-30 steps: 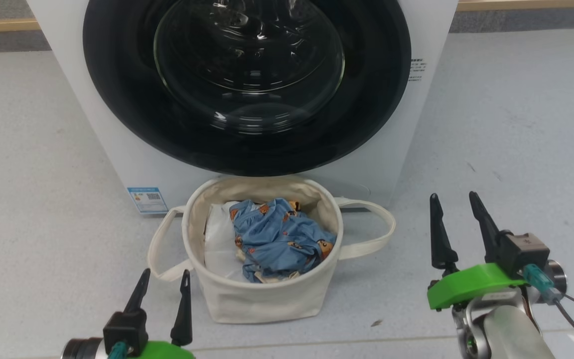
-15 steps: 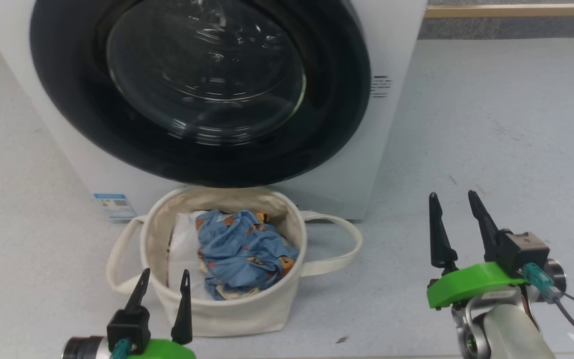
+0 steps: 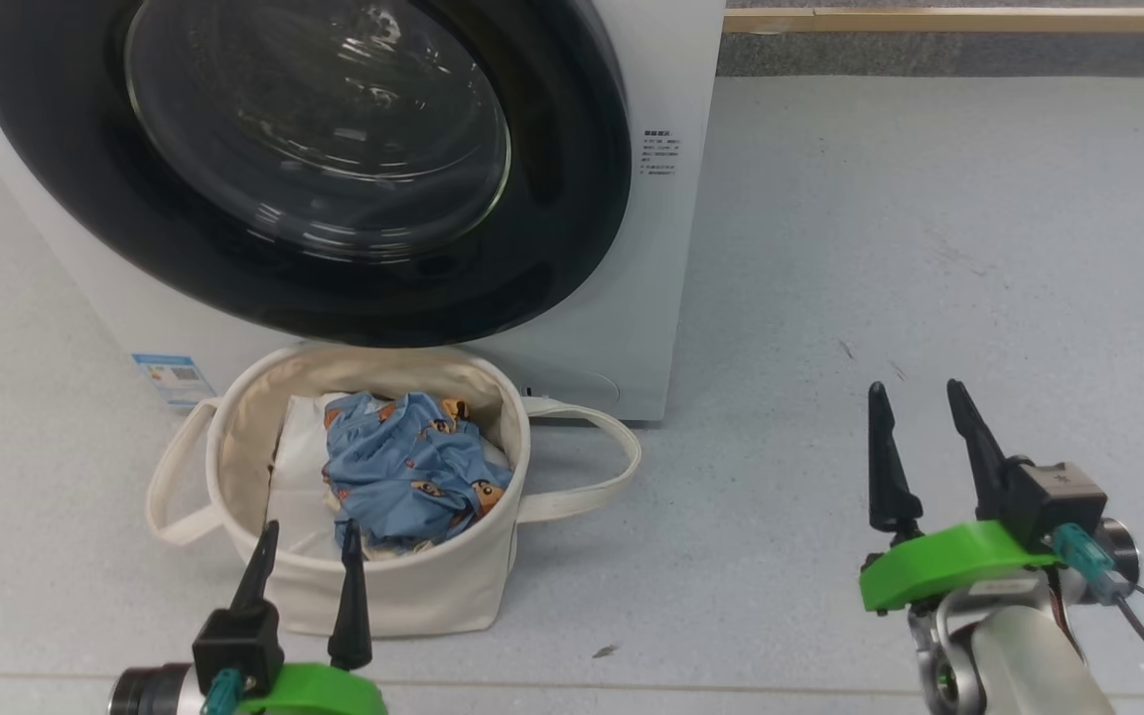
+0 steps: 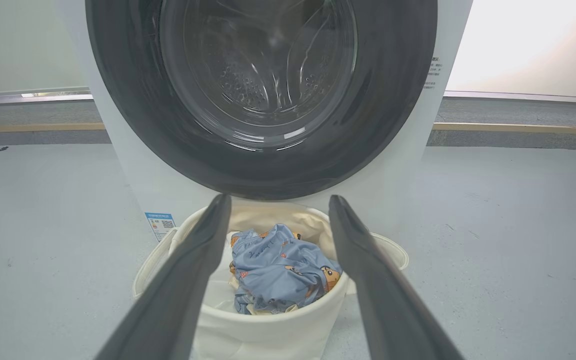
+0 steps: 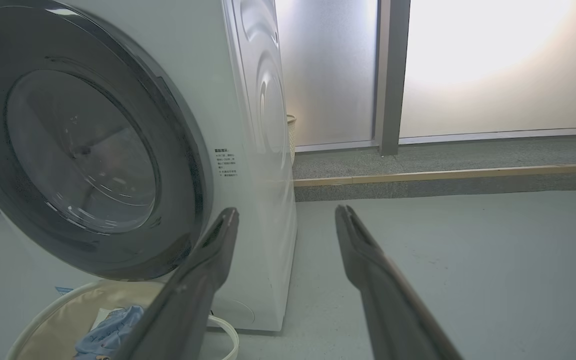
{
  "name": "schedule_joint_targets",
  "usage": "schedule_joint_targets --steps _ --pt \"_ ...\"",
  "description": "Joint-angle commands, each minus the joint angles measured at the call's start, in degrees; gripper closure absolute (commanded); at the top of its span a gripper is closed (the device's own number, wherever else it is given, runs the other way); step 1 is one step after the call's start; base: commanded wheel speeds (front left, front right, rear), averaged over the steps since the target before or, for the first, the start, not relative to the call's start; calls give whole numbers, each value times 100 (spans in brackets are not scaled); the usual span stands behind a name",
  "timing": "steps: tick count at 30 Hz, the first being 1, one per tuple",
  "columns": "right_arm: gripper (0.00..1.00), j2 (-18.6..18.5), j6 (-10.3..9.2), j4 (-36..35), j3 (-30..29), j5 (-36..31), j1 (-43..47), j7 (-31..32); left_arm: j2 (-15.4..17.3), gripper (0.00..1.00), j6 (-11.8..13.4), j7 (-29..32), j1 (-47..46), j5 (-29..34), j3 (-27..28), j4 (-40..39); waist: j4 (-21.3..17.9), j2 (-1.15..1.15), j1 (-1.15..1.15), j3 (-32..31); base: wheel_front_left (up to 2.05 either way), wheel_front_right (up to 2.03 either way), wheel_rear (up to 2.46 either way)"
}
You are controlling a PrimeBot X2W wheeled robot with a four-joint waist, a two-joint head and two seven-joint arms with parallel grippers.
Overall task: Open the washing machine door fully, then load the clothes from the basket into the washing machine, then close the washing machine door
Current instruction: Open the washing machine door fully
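Slid toward 9 o'clock across the head view since a second ago: washing machine and basket together, so a turn of the camera to the right and no move of the things themselves.

Nearest, at 7 o'clock: left gripper, fingers well apart and empty, pointing to 12 o'clock at the basket just ahead; at 4 o'clock, right gripper, likewise spread and holding nothing, above bare floor, well apart from the basket; seems a waiting pose, low and wide, leaving the work in sight.

Next out, at 8 o'clock: basket upright on the floor, loop handles flopped out at 3 and 9 o'clock; inside, clothes crumpled on a white liner, toward the 3 o'clock side; parked at the machine's foot, probably for a short lift into the drum.

Farthest, at 11 o'clock: washing machine door, shut against the front, lower rim overlapping the basket's far edge in the head view; blue label low on the machine's front.

Reads as step one not yet begun; cannot tell where the door's catch lies.
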Motion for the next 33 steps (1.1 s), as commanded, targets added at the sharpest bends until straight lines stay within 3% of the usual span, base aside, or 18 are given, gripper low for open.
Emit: schedule_joint_targets --steps 1,7,24,25,26,33 --pt "0 -3 0 -184 171 29 -201 -70 52 0 20 -70 -179 19 183 -206 0 0 0 -1 74 74 -148" --pt "0 -3 0 -551 517 186 -179 -70 52 0 -21 -70 -158 15 151 -134 9 0 0 2 38 38 -77" --pt "3 -3 0 -580 470 113 -204 -70 50 0 12 -70 -238 -118 21 -78 90 0 0 152 1 1 -2" --pt "88 -3 0 -595 429 215 -217 -70 50 0 17 -70 -253 -128 3 -82 106 0 0 184 0 0 0" --pt "100 -3 0 -562 403 360 -226 -70 50 0 25 -70 -270 -143 -15 -87 123 0 0 218 0 0 0" --pt "100 -3 0 389 493 2403 -878 -14 50 0 105 -70 -454 -232 -195 -134 233 0 0 714 0 0 0"
